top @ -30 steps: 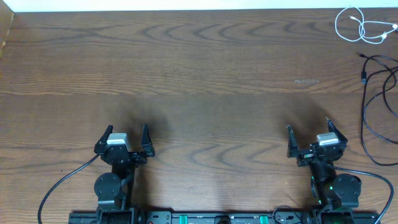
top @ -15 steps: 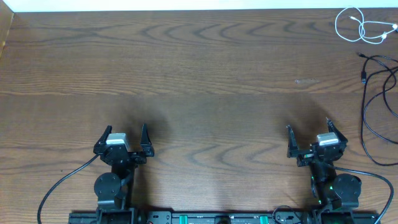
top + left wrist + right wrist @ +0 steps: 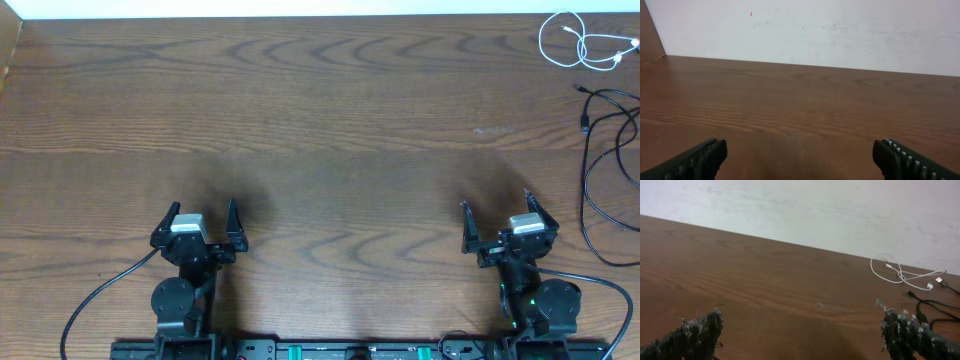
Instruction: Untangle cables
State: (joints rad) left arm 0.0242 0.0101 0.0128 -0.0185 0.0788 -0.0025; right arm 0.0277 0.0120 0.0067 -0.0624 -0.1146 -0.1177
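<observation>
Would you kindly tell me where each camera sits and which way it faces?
Overhead: above the table, looking straight down; left tool and right tool show open at the near edge.
Left wrist: low behind its tool, facing the far wall; fingertips show.
Right wrist: likewise; fingertips show. Shares white cable and black cables with overhead.

Dark brown wooden table (image 3: 320,110) with wavy grain along its length. On the far right part, a small pale scuff (image 3: 492,130) (faint, hardly more than a smudge). Behind the far edge, a white wall (image 3: 840,30) with a tiny red speck (image 3: 751,14) high up. At the far left corner, a brown upright panel (image 3: 649,35) against that wall.
</observation>
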